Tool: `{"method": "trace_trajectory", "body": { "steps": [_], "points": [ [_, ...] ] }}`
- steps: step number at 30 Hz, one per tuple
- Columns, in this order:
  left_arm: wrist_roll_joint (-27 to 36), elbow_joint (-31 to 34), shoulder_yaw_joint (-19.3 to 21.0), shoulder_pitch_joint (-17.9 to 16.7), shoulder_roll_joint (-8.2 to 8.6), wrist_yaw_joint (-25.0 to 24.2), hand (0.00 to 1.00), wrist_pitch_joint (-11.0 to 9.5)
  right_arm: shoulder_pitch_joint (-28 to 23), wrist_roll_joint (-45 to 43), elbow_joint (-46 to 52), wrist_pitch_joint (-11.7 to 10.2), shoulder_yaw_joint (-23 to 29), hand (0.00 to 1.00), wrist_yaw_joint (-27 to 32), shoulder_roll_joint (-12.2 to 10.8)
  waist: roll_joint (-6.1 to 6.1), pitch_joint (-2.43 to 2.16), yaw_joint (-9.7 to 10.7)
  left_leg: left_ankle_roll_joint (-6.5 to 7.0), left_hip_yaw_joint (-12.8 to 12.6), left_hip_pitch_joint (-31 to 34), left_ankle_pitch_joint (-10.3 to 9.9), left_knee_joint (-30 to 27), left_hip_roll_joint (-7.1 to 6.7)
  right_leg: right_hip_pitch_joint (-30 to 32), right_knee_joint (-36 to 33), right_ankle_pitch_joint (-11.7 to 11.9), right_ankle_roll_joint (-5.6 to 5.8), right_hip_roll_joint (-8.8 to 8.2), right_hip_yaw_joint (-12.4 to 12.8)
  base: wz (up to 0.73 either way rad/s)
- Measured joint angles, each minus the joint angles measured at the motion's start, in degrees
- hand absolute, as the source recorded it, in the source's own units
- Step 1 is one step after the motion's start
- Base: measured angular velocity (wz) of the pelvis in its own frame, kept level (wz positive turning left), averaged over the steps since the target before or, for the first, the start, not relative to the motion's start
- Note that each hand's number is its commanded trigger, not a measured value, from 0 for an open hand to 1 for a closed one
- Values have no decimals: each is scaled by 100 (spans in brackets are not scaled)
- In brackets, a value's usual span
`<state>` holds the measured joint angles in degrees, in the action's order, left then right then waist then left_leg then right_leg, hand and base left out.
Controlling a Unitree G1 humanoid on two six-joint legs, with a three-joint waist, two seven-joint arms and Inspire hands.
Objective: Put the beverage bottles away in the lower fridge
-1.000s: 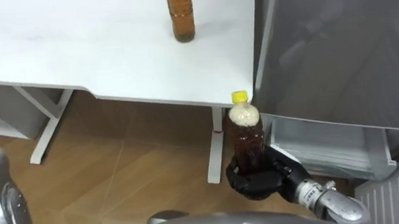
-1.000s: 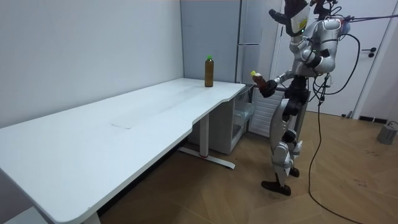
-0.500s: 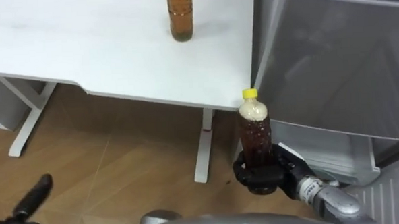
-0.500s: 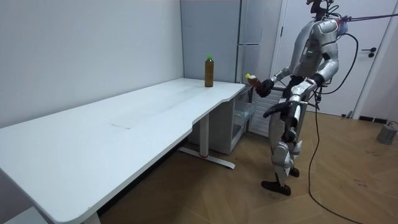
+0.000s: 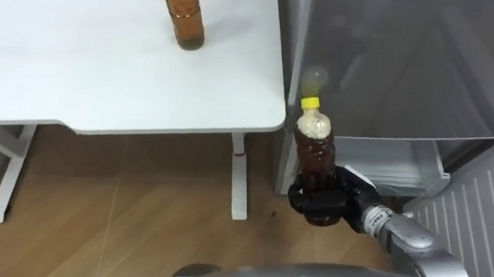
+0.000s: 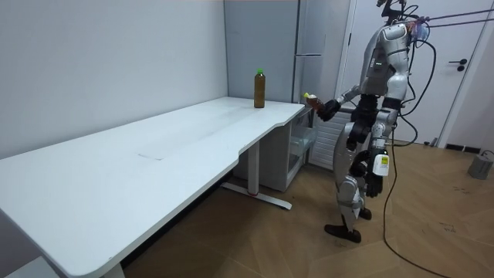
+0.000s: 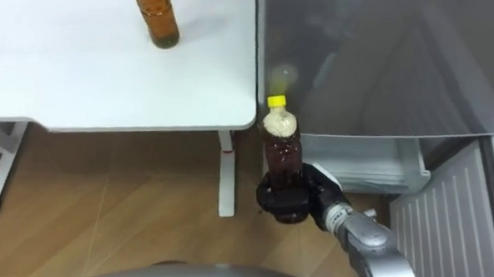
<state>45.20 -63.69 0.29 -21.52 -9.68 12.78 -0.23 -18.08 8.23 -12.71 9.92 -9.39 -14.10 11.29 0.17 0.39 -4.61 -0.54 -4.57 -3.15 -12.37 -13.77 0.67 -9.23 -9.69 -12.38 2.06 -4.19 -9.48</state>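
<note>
A brown drink bottle (image 5: 316, 148) with a yellow cap stands upright in my right hand (image 5: 321, 205), whose fingers are curled round its lower half. I hold it in the air just past the table's corner, in front of the grey fridge (image 5: 394, 57), above the open lower compartment (image 5: 382, 162). A second brown bottle (image 5: 183, 16) stands on the white table (image 5: 102, 78) near its far edge; the room view shows its green cap (image 6: 259, 72). My left hand (image 6: 376, 185) hangs by my side in the room view.
The lower fridge door (image 5: 476, 220) stands open at my right. White table legs (image 5: 237, 176) stand on the wooden floor beside the fridge. I stand at the table's end, facing the fridge (image 6: 309, 46).
The eye view has shifted, so the fridge fills more of it. My left arm has dropped to my side. The held bottle stays at about the same place by the table's corner.
</note>
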Motion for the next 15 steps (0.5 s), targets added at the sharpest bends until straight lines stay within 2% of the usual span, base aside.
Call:
{"method": "trace_trajectory", "body": {
  "steps": [5, 7, 10, 15],
  "points": [
    [-648, 12, -97, 311, 52, -395, 0, 71, 5, -152, 69, -1, 78, 100, 391, -30, 93, 12, 243, 7, -25, 13, 1, 1, -3, 27, -17, -3, 16, -5, 34, -3],
    [-810, 13, -118, 438, 125, -614, 0, 66, 6, -229, 100, -5, 226, 100, 614, -24, 135, 12, 365, 13, -72, -6, 4, 18, -7, 33, -21, -6, 24, -9, 97, -10],
    [-907, 12, -133, 446, 174, -865, 0, 60, 5, -224, 105, -13, 388, 100, 1035, -25, 203, -4, 525, 17, -162, -54, 8, 64, -3, 68, -48, -7, 30, -10, 186, -16],
    [-1120, -10, -197, 422, 181, -1184, 0, 21, 6, -199, 220, -20, 664, 100, 1735, -48, 186, -7, 575, 26, -317, -57, 30, 113, 3, 224, -147, -13, 36, -20, 327, -16]
  ]
}}
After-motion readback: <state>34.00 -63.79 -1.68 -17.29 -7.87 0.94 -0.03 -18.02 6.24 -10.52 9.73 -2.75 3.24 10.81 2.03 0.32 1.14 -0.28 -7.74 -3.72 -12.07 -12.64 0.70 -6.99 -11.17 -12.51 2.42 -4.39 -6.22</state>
